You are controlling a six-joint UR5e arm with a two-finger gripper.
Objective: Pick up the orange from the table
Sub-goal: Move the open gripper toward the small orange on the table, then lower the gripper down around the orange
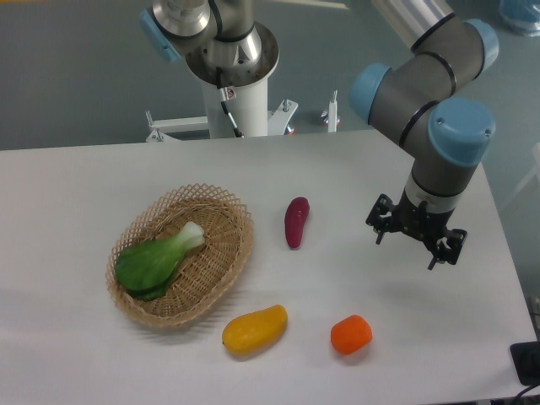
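Note:
The orange (351,334) is a small red-orange fruit lying on the white table (76,186) near its front edge, right of centre. My gripper (407,251) hangs above the table to the upper right of the orange, well apart from it. Its fingers point down and stand open with nothing between them.
A yellow mango-like fruit (254,329) lies left of the orange. A purple sweet potato (296,221) lies in the middle of the table. A wicker basket (221,256) at the left holds a green bok choy (157,260). The robot base (229,67) stands behind the table.

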